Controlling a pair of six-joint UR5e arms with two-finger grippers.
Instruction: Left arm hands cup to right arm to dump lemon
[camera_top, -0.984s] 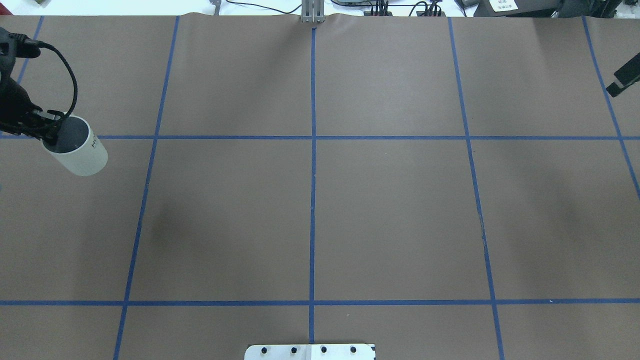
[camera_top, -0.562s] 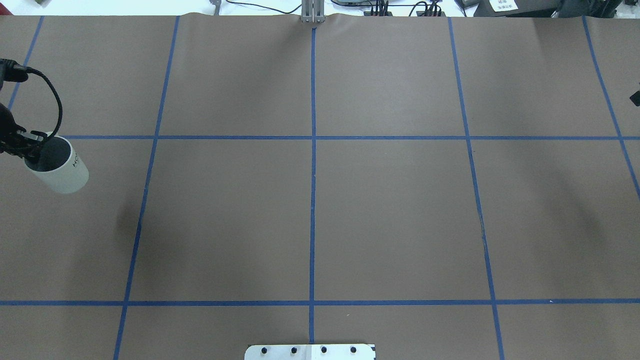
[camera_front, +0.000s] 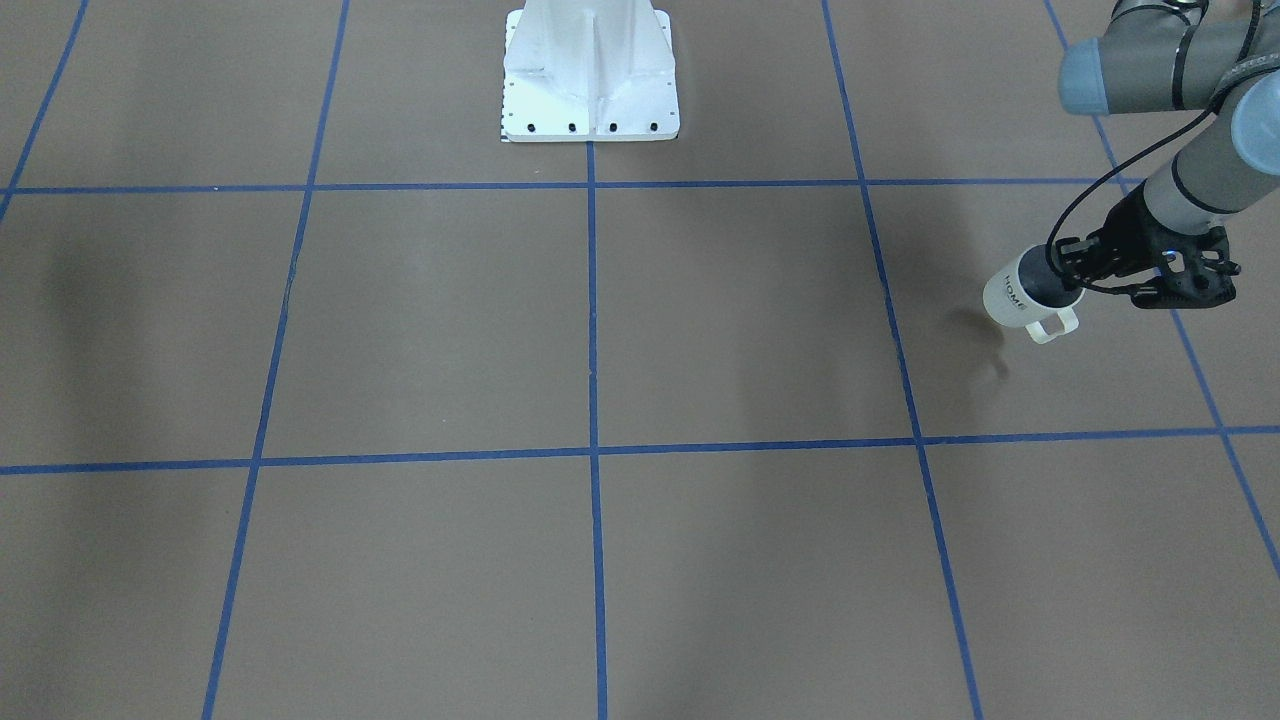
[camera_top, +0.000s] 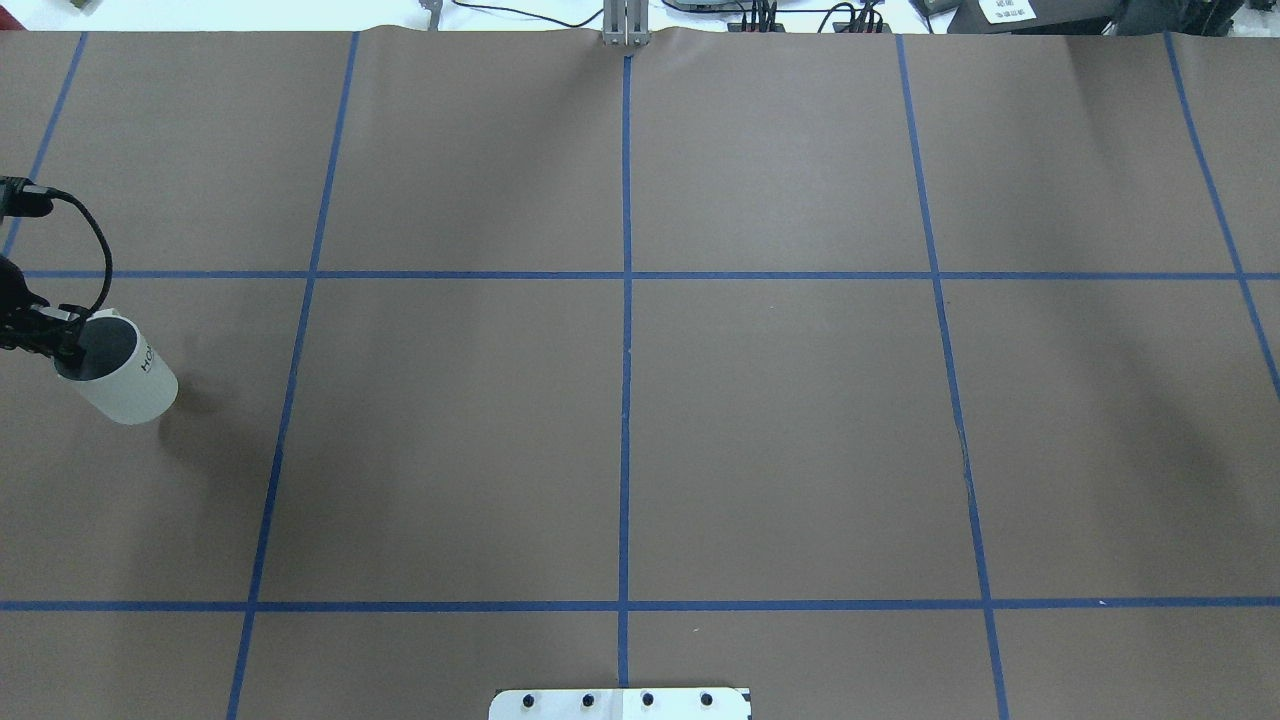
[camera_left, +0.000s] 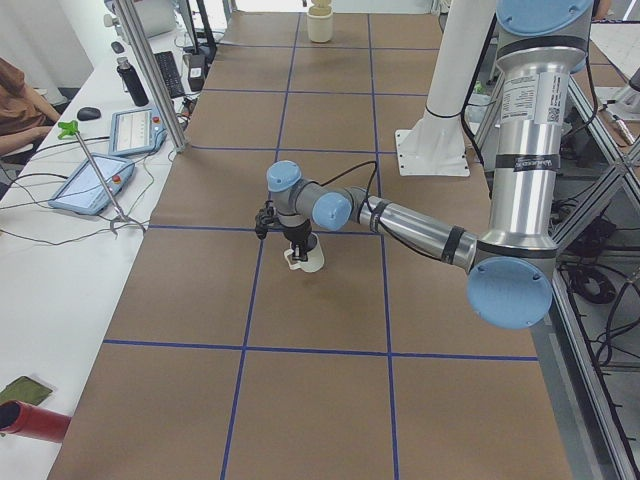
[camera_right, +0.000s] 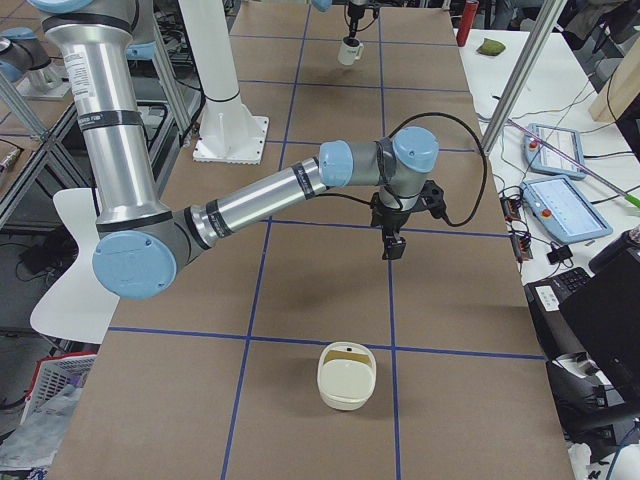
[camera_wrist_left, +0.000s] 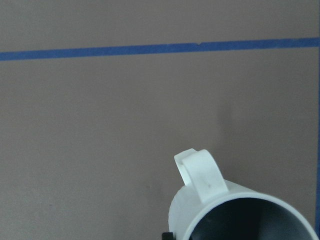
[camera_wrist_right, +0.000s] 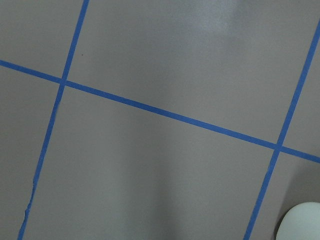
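The left arm (camera_left: 420, 225) stretches low and far out from the white pedestal (camera_left: 432, 150), wrist turned down, with the left gripper (camera_front: 1062, 272) clamped on the rim of the cup (camera_front: 1012, 295). The right arm (camera_right: 260, 195) extends to the pedestal's opposite side, with the right gripper (camera_right: 393, 245) pointing down (its jaw state is unreadable).

White cup (camera_front: 1012, 296), black lettering; blue-gridded brown table (camera_front: 720, 330)

Two robot arms are counted, the left arm (camera_left: 420, 228) and the right arm (camera_right: 270, 195), with one cup (camera_front: 1015, 292), one cream container (camera_right: 345, 377) and two tablets (camera_right: 558, 150) (camera_right: 568, 208).
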